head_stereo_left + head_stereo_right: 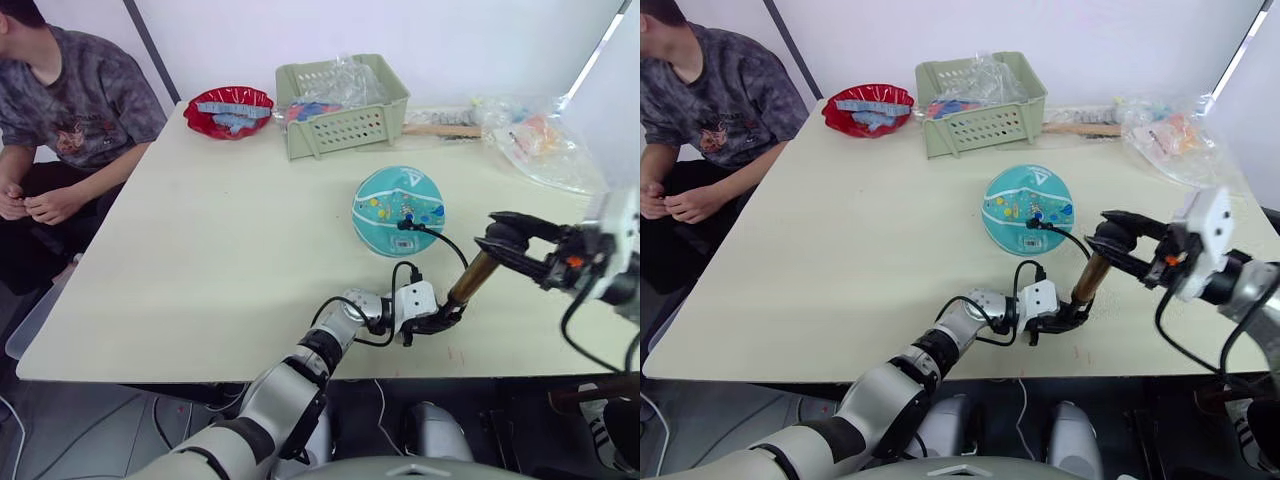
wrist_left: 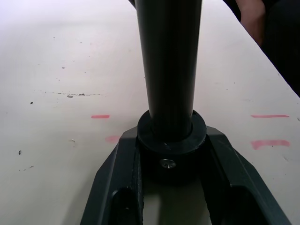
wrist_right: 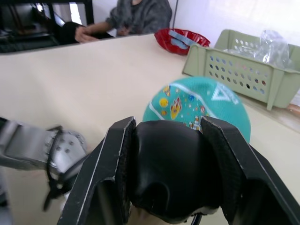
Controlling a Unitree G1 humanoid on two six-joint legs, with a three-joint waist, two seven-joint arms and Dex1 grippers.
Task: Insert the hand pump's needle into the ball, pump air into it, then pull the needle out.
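With my left fingers [image 1: 445, 322] clamped on the hand pump [image 1: 468, 281] base and right fingers [image 1: 505, 238] gripping its handle, a crooked stroke could yank the needle [image 1: 404, 224] from the ball [image 1: 399, 210].

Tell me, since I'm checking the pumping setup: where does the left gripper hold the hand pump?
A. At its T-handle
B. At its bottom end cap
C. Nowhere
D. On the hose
B. The left gripper clamps the black bottom cap of the hand pump against the table, while the right gripper holds the T-handle.
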